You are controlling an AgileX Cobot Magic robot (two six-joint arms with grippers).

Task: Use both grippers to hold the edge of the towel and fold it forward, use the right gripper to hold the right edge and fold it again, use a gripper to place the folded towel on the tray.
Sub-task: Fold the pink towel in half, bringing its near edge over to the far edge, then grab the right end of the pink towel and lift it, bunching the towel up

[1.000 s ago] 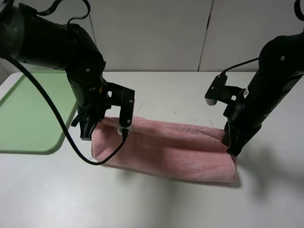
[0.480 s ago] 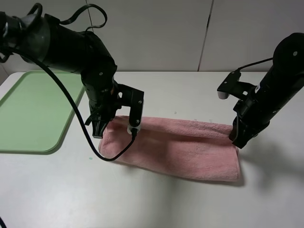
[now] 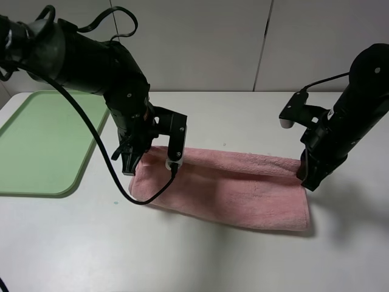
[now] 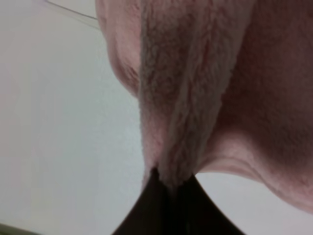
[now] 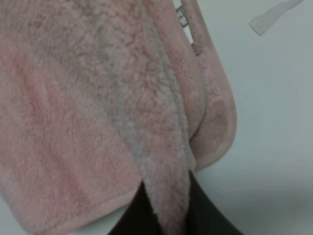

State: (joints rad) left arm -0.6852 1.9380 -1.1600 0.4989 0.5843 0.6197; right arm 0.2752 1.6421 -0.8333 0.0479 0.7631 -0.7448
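One white table [image 3: 194, 255] fills the lower frame. One green tray [image 3: 36, 146] lies at the left edge. One pink towel [image 3: 243, 191] lies across the centre, doubled into a long band, near the tray but not touching it. It looks soft, light and limp, so it will likely sag wherever it is unsupported. The fluffy pile should hold well in a pinch, and the hemmed edge by a corner seems the best place to grip. There are two grippers. The left gripper [image 3: 129, 167] is clamped on the towel's left end and the right gripper [image 3: 308, 181] on its right end, each with its fingers closed on cloth.
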